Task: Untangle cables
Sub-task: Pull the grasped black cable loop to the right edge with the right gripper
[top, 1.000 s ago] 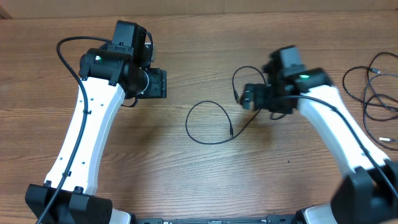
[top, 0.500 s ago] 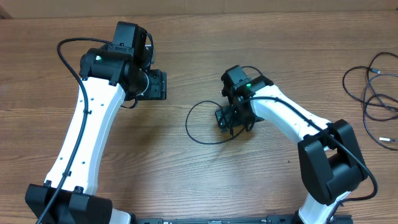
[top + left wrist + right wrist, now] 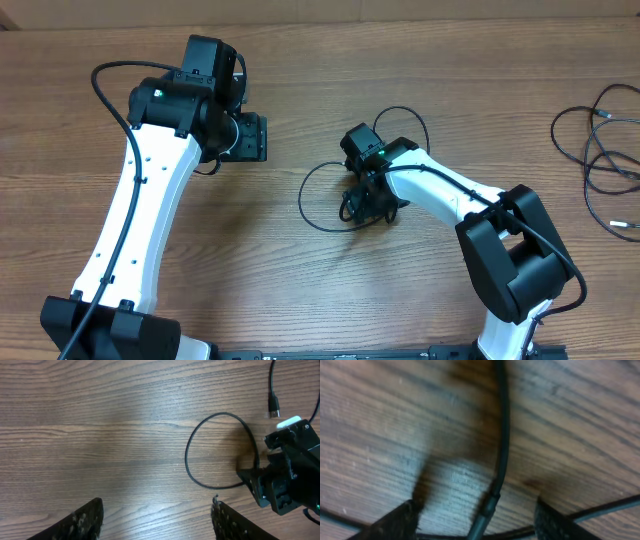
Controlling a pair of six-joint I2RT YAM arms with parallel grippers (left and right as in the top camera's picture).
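While the right jaws stand over the right side of the looped cable [image 3: 303,205] in the middle of the counter [image 3: 300,300], the left jaws are at the upper left of the overhead view, well apart from it. More cables [image 3: 588,165] lie at the right edge.

In the left wrist view the looped cable [image 3: 186,457] lies right of centre, above the spread, empty fingertips [image 3: 82,519].

In the right wrist view the looped cable [image 3: 502,435] runs down the middle between the closing fingertips [image 3: 397,521] and touches neither.
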